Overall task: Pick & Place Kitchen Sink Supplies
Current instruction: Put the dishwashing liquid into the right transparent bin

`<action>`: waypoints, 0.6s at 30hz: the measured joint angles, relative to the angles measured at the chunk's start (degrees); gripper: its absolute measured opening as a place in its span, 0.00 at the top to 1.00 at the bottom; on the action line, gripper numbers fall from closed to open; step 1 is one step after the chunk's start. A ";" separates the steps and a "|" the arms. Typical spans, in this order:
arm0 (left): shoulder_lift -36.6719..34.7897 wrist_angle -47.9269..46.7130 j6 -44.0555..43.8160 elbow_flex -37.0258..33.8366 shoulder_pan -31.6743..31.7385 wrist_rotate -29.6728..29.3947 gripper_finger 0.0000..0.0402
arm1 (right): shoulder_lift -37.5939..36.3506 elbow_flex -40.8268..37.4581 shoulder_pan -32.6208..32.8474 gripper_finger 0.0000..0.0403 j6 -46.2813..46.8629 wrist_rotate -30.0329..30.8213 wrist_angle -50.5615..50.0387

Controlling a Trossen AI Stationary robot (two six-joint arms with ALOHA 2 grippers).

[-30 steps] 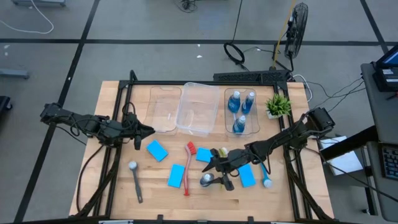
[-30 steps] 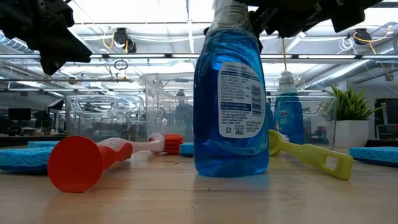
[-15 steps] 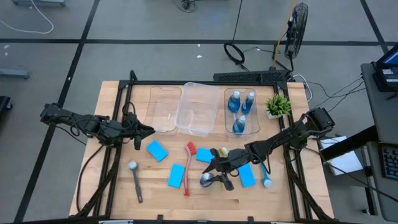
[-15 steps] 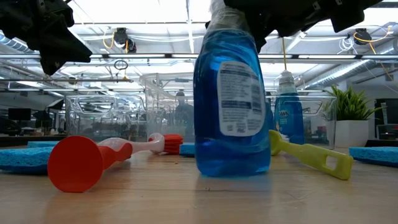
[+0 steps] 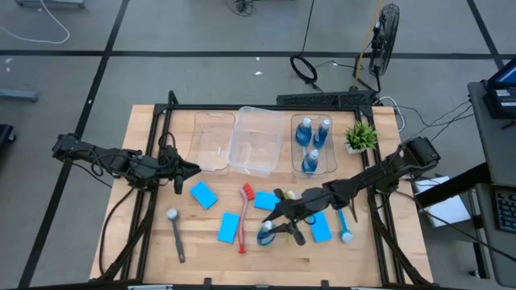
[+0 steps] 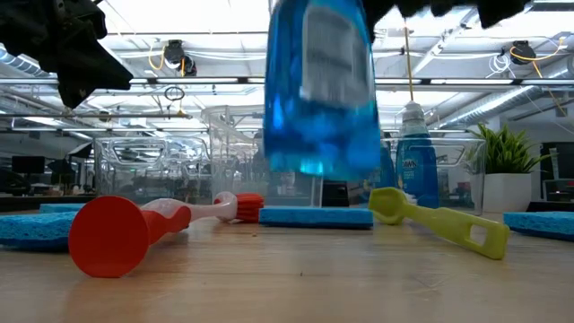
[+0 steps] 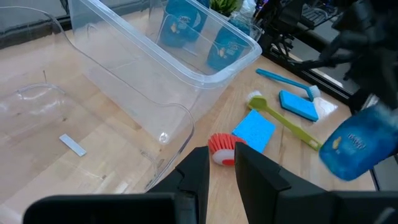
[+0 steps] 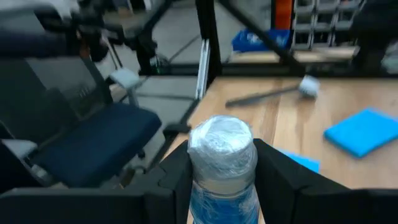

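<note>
A blue bottle [image 6: 323, 90] with a silvery wrapped top [image 8: 222, 146] hangs above the table's near middle, and my right gripper [image 5: 278, 227] is shut on it. Three more blue bottles [image 5: 312, 137] stand in the right clear bin [image 5: 295, 165]. Blue sponges [image 5: 204, 194] [image 5: 229, 227] [image 5: 321, 226] lie flat on the wood, as do a red brush [image 5: 244, 217], a grey brush [image 5: 176, 235], a blue brush [image 5: 343, 224] and a yellow-green brush [image 6: 439, 220]. My left gripper [image 5: 193, 169] waits at the left by the bins, its fingers a narrow gap apart around nothing. My right gripper pinches the bottle's neck [image 8: 222, 186], just under the silvery top, between its two fingers [image 8: 177, 177], one on each side. The fingers come nearly level from the table's right side. The bottle hangs below them, close to upright, its base [image 6: 323, 166] clear of the table.
Two other clear bins [image 5: 214, 141] [image 5: 256, 139] lie at the back middle, with a small green plant [image 5: 360, 135] at the back right. A black frame [image 5: 161, 129] runs along the table's sides. A fourth sponge [image 5: 264, 200] lies just beyond the lifted bottle.
My right gripper has shut on the bottle's neck and risen. The bottle stood on the table a second ago and is now lifted clear, a little tilted. My left arm has kept still.
</note>
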 joint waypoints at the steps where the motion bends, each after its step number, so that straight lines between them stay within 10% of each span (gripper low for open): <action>1: 0.00 0.00 0.00 0.00 0.00 -0.31 0.81 | -1.27 -0.02 -0.21 0.69 -0.09 0.09 -0.05; 18: 0.02 0.04 0.18 0.00 0.02 -2.63 0.81 | -26.31 0.00 -0.99 0.69 -5.55 19.34 -12.30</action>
